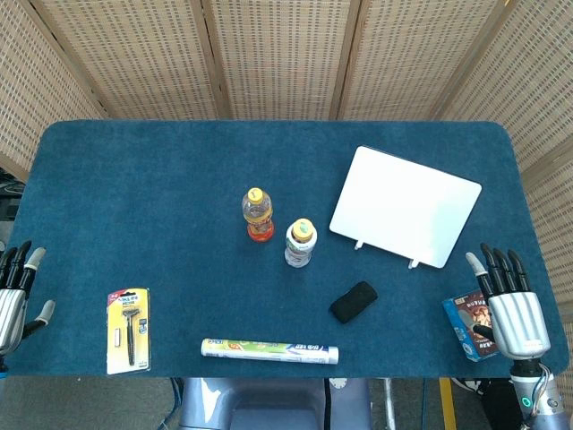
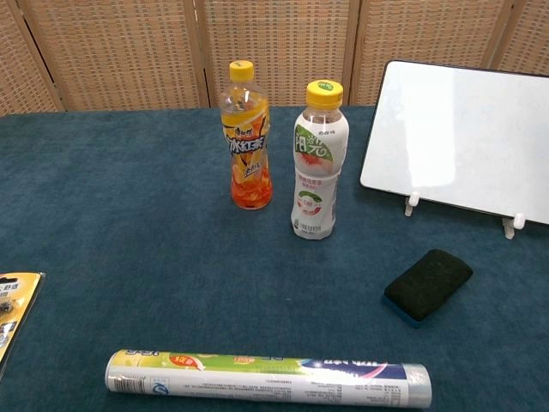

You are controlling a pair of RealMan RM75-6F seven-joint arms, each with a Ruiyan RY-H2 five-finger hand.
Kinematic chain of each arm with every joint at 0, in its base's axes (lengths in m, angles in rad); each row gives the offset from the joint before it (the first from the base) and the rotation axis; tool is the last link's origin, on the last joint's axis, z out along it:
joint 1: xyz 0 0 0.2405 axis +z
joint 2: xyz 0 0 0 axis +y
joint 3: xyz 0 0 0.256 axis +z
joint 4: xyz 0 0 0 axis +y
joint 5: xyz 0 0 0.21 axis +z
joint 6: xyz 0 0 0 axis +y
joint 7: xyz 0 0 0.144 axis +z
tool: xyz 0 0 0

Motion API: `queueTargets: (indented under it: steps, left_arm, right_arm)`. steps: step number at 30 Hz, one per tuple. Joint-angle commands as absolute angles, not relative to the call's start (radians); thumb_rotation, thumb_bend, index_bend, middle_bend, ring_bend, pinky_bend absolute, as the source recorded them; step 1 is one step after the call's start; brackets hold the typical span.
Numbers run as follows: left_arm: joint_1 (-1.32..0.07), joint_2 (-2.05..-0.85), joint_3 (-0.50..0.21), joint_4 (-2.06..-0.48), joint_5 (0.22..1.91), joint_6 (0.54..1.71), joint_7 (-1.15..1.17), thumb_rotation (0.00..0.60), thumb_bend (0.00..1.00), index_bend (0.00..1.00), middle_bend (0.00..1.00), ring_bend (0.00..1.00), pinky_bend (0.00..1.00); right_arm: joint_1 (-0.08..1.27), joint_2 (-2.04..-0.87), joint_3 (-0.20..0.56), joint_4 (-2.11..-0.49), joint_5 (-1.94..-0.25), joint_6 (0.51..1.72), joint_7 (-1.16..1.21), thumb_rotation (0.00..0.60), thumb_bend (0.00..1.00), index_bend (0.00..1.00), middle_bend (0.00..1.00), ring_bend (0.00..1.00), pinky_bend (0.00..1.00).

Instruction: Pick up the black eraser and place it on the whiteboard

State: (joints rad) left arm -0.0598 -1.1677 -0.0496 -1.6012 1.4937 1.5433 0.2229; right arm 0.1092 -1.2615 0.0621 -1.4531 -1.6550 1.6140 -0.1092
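The black eraser [image 1: 353,302] [image 2: 428,284] lies flat on the blue table, just in front of the whiteboard [image 1: 405,205] [image 2: 463,137]. The whiteboard stands leaning back on a small stand with white feet at the right of the table. My right hand [image 1: 510,301] hovers at the table's right front edge, open with fingers apart, well right of the eraser. At the left front edge my left hand [image 1: 16,296] is also open and holds nothing. Neither hand appears in the chest view.
An orange drink bottle [image 1: 258,215] [image 2: 245,137] and a white bottle [image 1: 300,243] [image 2: 318,160] stand mid-table. A long wrapped roll [image 1: 269,350] [image 2: 266,378] lies at the front. A razor pack [image 1: 128,329] lies front left; a small blue box [image 1: 469,326] sits under my right hand.
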Motion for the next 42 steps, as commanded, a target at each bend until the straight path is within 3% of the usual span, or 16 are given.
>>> queueTargets:
  steps: [1,29,42]
  left_arm:
    - [-0.060,-1.167,-0.049,-1.601,1.494,1.543,0.222,0.600,0.33,0.00,0.00,0.00,0.00]
    - [-0.062,-1.170,-0.050,-1.594,1.490,1.535,0.217,0.600,0.33,0.00,0.00,0.00,0.00]
    - [-0.061,-1.169,-0.048,-1.600,1.491,1.536,0.216,0.600,0.33,0.00,0.00,0.00,0.00]
  right_arm:
    - [0.109,-1.261,0.062,-1.454,-1.656,1.614,-0.109,0.600,0.10,0.00,0.00,0.00,0.00]
    - [0.112,-1.268,0.065,-1.441,-1.672,1.629,-0.101,0.600,0.10,0.00,0.00,0.00,0.00]
    - [0.116,-1.269,0.053,-1.442,-1.699,1.633,-0.079,0.600,0.10,0.11,0.02,0.00,0.00]
